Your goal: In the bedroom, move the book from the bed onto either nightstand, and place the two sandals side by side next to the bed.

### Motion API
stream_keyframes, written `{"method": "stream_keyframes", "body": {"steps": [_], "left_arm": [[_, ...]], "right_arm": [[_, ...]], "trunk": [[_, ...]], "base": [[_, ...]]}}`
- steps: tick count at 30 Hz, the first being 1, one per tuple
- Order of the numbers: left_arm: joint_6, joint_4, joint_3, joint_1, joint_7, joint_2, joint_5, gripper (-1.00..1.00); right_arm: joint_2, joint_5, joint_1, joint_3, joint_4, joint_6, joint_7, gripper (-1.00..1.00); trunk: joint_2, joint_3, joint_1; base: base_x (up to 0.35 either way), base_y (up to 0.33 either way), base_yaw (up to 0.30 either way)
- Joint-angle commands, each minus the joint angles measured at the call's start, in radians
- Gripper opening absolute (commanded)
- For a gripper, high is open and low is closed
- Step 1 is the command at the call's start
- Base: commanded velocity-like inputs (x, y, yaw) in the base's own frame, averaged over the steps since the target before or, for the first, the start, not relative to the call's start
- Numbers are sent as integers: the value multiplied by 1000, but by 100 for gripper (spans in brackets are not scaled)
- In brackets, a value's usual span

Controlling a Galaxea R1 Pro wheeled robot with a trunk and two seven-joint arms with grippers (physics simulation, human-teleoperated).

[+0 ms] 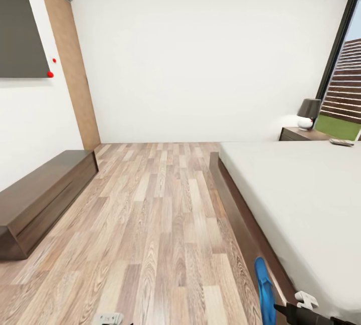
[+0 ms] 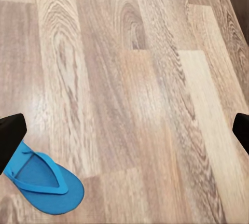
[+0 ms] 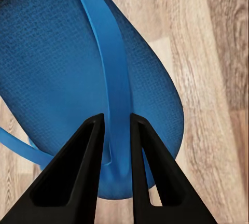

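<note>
Slippage is the main risk: the right gripper (image 3: 116, 130) pinches only the thin thong strap of one blue sandal (image 3: 62, 63), so it could twist or drop beside the bed (image 1: 301, 199). Left gripper (image 2: 124, 130) hangs released above the floor (image 2: 135, 79), the other sandal (image 2: 44, 180) lying below. The book (image 1: 341, 142) rests on the mattress near the nightstand (image 1: 301, 134), whose drawer is shut

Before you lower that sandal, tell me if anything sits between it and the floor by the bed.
Nothing visible does. The right gripper is shut on the strap of one sandal, hanging over bare wood floor beside the bed. The other sandal lies flat on the planks near the open left gripper, not underneath.
</note>
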Motion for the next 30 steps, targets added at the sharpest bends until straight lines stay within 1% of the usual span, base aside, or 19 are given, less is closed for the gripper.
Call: {"method": "stream_keyframes", "body": {"steps": [1, 12, 18, 30], "left_arm": [[7, -1, 4, 0, -7, -1, -2, 100], [6, -1, 4, 0, -7, -1, -2, 100], [7, -1, 4, 0, -7, -1, -2, 100], [7, -1, 4, 0, -7, -1, -2, 100]], "right_arm": [[0, -11, 0, 4, -1, 10, 1, -100], [0, -11, 0, 3, -1, 10, 1, -100], [0, -11, 0, 3, -1, 10, 1, -100], [-1, -11, 0, 2, -1, 10, 1, -100]], "trunk": [[0, -1, 0], [0, -1, 0], [0, -1, 0], [0, -1, 0]], "base": [[78, -85, 0], [25, -27, 24], [0, 0, 190], [0, 0, 238]]}}
